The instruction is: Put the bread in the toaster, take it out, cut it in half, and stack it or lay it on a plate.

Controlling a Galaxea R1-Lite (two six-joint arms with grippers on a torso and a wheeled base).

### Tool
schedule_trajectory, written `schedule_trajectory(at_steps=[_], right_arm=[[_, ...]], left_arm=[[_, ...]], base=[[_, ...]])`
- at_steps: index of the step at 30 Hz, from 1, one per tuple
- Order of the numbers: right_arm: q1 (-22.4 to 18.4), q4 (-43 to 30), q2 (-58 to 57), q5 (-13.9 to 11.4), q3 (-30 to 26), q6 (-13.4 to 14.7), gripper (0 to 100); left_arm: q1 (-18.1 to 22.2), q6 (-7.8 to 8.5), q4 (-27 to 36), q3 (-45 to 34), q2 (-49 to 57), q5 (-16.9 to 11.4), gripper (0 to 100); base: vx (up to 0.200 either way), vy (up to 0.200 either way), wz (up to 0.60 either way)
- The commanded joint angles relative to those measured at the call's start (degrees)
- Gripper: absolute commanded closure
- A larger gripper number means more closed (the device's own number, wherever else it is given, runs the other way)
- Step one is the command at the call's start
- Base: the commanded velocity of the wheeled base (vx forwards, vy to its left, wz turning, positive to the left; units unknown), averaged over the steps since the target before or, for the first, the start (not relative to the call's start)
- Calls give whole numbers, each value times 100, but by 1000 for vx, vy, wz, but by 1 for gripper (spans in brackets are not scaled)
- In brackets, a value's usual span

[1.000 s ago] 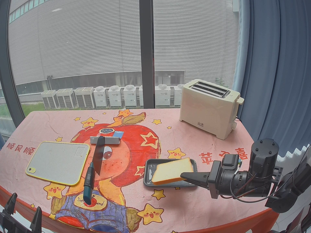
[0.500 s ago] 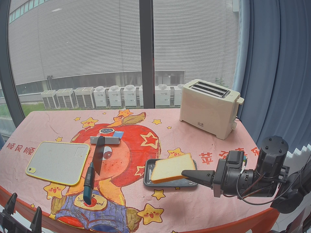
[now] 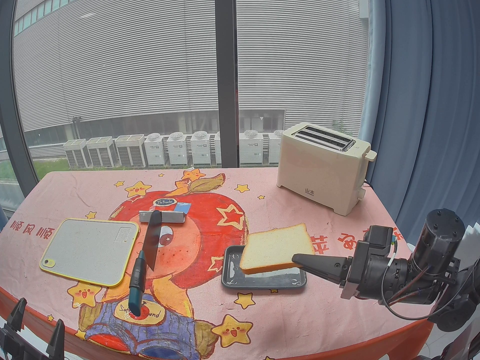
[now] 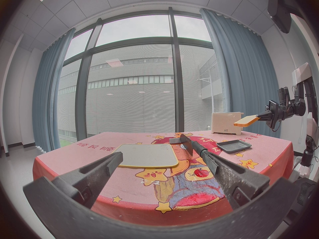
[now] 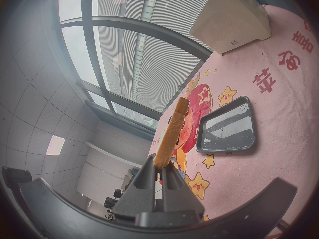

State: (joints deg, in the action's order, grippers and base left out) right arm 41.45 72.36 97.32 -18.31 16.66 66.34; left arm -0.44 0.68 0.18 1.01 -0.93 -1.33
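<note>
Since the earlier frames, right gripper (image 3: pixel 299 261) raises the pale square bread slice (image 3: pixel 275 248) off the dark rectangular tray (image 3: pixel 227 276), rightward; jaws clamped on the slice's edge. Slice hangs above tray. Left gripper (image 4: pixel 162 156) spread apart, low at near table edge. Judgement: pickup done; cream two-slot toaster (image 3: pixel 322 168) unloaded; toasting, cutting, plating remain

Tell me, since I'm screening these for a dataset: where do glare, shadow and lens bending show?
Head view: the window frame bows at the left edge; daylight is even. Right wrist view: the tray glares with window reflections, corners go dark. Left wrist view: backlit, so the left tool looks dark.
</note>
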Motion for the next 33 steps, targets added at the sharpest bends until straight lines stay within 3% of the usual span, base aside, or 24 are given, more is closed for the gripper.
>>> schedule_trajectory(at_steps=[1, 33], right_arm=[[12, 6, -108, -6, -58, 2, 100], [48, 6, -442, -32, -146, -25, 100]], left_arm=[[0, -7, -1, -101, 93, 1, 0], [0, 2, -1, -101, 93, 1, 0]], base=[[0, 0, 0], [0, 0, 0]])
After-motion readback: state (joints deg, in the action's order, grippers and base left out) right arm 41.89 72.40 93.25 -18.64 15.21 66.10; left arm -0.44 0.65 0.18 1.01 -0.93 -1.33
